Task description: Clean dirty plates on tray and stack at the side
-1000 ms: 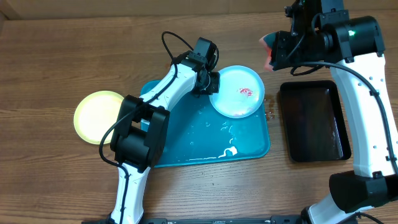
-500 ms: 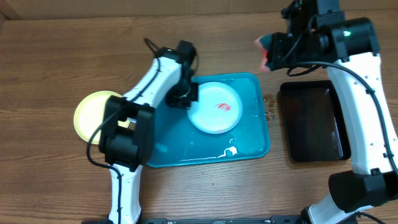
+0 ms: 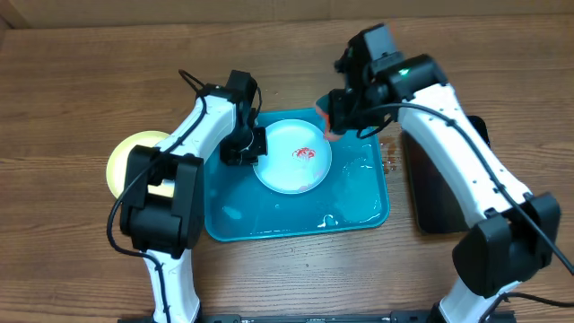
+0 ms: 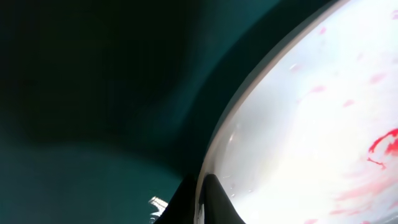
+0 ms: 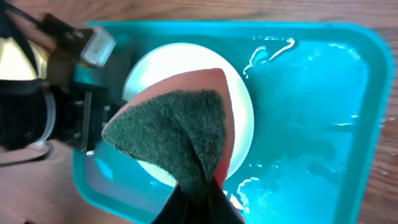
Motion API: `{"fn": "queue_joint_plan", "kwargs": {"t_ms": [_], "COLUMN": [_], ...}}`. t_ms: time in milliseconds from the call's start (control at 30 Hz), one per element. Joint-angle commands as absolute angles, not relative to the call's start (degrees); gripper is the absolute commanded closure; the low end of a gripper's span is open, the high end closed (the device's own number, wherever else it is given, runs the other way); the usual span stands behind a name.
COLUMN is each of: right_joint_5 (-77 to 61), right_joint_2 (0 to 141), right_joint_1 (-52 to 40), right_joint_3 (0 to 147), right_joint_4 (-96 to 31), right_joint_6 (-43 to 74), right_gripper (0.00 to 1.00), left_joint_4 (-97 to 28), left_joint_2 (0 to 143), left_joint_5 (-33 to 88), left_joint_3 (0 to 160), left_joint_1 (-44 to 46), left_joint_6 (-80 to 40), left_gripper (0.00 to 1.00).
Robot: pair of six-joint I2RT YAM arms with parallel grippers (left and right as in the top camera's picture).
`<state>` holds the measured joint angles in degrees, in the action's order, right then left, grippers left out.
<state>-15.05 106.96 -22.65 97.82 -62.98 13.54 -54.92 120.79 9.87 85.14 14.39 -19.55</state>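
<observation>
A light blue plate (image 3: 291, 157) with a red sauce smear lies in the upper middle of the teal tray (image 3: 359, 202). My left gripper (image 3: 250, 146) is shut on the plate's left rim; the left wrist view shows the rim (image 4: 214, 155) pinched between the fingers (image 4: 202, 196). My right gripper (image 3: 339, 115) is shut on a red and green sponge (image 5: 171, 130) and holds it well above the plate's right edge (image 5: 161, 59). A yellow-green plate (image 3: 126, 161) lies on the table left of the tray, partly hidden by the left arm. A third plate does not show.
A black tray (image 3: 430, 193) lies right of the teal tray, mostly covered by my right arm. Water and foam patches (image 3: 330, 218) lie on the teal tray's right half (image 5: 311, 124). A cardboard wall runs along the table's far edge.
The left gripper has dragged the blue plate left, from the tray's upper right corner to its upper middle. The right arm has swung left and down with the sponge, over the plate's edge.
</observation>
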Motion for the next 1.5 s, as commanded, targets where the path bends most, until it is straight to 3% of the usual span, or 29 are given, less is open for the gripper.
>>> {"fn": "queue_joint_plan", "kwargs": {"t_ms": [0, 633, 967, 1200, 1467], "right_joint_5": [-15.07, -15.90, -28.64, -28.73, -17.80], "right_joint_2": [108.88, 128.33, 134.67, 134.56, 132.84], "right_joint_1": [-23.38, -24.23, -30.74, -34.98, -29.85], "right_joint_3": [94.32, 91.92, 91.92, 92.77, 92.77], "right_joint_4": [-60.01, -50.04, -44.82, -48.31, -57.41], "right_joint_6": [15.53, 21.67, 22.59, 22.50, 20.82], "right_gripper": [0.96, 0.96, 0.96, 0.96, 0.96], "left_joint_4": [-54.30, -53.67, -53.60, -53.65, -53.65], "left_joint_2": [124.70, 124.70, 124.70, 124.70, 124.70], "left_joint_5": [10.04, 10.09, 10.11, 10.07, 10.09], "left_joint_3": [80.27, 80.07, 80.07, 79.96, 79.94], "left_joint_1": [14.83, 14.61, 14.61, 14.61, 14.59], "left_joint_6": [-19.31, -19.29, -19.29, -19.07, -19.09], "left_gripper": [0.96, 0.96, 0.96, 0.96, 0.96]}}
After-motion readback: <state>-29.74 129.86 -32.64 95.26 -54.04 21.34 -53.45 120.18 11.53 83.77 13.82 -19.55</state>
